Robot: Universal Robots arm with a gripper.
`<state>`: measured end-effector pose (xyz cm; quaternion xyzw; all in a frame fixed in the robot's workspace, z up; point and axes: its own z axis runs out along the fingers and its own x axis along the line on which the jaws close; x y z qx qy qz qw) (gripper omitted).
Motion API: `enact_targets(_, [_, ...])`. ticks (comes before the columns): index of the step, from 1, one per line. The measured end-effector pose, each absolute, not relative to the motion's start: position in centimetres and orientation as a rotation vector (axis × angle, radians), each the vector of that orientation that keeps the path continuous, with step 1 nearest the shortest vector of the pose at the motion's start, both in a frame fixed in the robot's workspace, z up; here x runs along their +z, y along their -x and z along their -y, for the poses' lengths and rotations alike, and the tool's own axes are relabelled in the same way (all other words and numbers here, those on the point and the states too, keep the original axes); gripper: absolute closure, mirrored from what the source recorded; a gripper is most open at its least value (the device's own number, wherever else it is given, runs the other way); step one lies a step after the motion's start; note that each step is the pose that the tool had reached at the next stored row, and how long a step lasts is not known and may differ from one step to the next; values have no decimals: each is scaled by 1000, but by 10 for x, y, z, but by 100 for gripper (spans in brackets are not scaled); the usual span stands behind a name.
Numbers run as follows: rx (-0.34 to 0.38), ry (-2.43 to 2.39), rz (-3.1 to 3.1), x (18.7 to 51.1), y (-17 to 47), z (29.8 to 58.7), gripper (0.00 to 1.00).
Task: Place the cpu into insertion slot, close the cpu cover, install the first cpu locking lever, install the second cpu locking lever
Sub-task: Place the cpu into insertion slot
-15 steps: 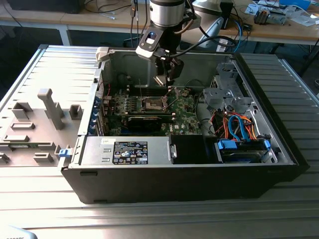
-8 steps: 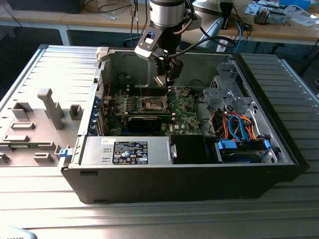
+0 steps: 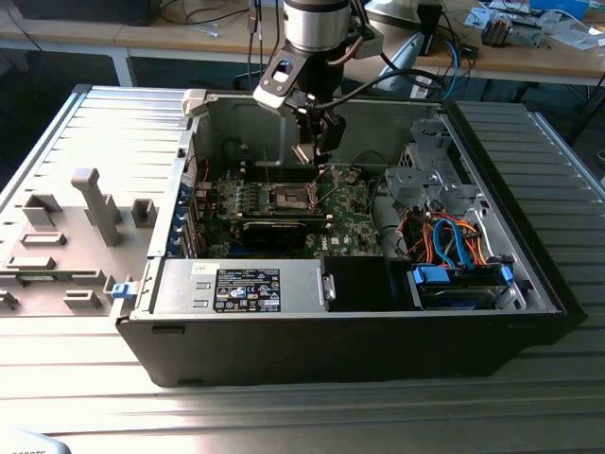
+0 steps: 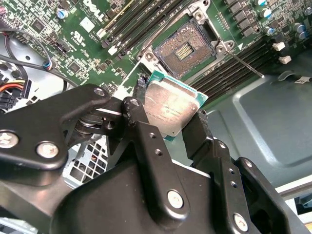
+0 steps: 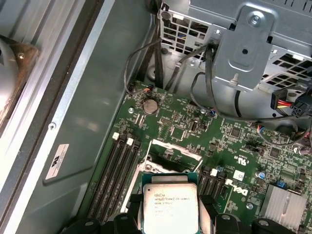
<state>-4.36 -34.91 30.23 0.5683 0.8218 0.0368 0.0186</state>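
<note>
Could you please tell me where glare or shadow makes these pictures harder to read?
First wrist view: glare washes out much of the cpu top. Second wrist view: a softer sheen on it, while the insertion slot is evenly lit. Exterior view: the computer case interior is dim below the gripper.

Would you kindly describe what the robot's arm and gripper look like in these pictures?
The arm is a silver-grey cylinder at the wrist, with black cables looping off it. The gripper is matte black: two chunky linkage fingers built of flat bars, joined by silver screws and pivot pins.
</note>
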Motion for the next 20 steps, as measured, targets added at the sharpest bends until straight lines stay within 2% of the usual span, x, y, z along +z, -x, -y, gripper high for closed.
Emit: enact_targets(20, [101, -1911, -2433, 301, 44, 349, 46])
